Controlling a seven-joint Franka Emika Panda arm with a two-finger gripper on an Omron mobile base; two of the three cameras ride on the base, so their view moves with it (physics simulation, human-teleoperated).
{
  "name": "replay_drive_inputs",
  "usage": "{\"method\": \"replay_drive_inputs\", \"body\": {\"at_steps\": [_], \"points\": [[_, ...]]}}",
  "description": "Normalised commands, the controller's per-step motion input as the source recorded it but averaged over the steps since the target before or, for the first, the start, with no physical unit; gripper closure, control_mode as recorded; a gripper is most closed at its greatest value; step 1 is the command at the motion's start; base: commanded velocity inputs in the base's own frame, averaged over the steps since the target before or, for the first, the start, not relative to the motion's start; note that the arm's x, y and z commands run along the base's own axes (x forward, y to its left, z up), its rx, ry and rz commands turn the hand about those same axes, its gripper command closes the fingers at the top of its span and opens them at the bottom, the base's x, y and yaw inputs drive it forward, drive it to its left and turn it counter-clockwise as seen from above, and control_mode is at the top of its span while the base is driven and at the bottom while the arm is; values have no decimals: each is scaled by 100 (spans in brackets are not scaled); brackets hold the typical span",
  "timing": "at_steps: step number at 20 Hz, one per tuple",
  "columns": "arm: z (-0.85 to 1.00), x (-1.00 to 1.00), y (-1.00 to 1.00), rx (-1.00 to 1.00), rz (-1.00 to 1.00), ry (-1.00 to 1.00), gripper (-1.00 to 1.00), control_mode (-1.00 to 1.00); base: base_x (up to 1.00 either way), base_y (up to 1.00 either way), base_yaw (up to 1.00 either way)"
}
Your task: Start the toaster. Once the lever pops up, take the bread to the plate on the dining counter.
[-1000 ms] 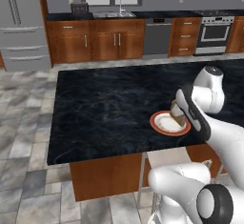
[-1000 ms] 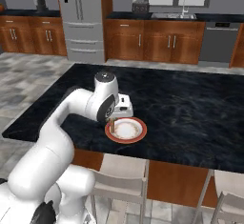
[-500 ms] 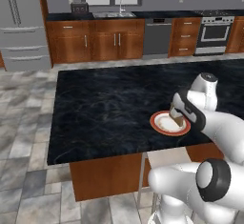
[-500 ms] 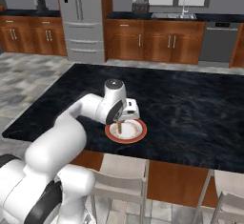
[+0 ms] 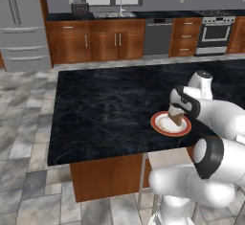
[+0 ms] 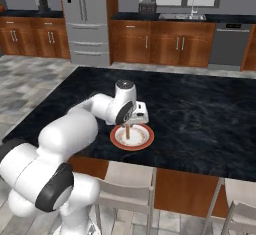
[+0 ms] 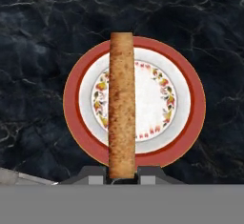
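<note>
My gripper (image 7: 122,173) is shut on the bread (image 7: 122,104), a golden-brown slice held upright and edge-on over the plate (image 7: 195,104). The white plate (image 5: 158,125) has an orange-red rim and lies near the front edge of the dining counter (image 5: 105,109), a black marble slab. From the left base the bread (image 5: 177,118) hangs just over the plate's centre under the gripper (image 5: 178,112). The right base view shows the bread (image 6: 127,131), gripper (image 6: 129,124) and plate (image 6: 120,141) the same way; whether the slice touches the plate I cannot tell. The toaster (image 5: 80,7) stands far off on the back worktop.
Stools (image 6: 127,184) stand tucked under the counter's near edge beside my base. Wooden cabinets, a sink (image 5: 114,13), a dishwasher (image 5: 158,36), a stove (image 5: 214,32) and a steel fridge (image 5: 21,25) line the back wall across a tiled floor.
The gripper has come down a little with the bread, bringing the slice closer over the plate's middle. The arm's elbow has swung a long way; plate and counter stay put.
</note>
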Motion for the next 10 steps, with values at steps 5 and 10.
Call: {"method": "replay_drive_inputs", "body": {"at_steps": [5, 10], "points": [[-20, 24, -2, 0, 0, 4, 100, -100, 0, 0, 0], [-33, 25, -3, 0, 0, 0, 100, -100, 0, 0, 0]]}}
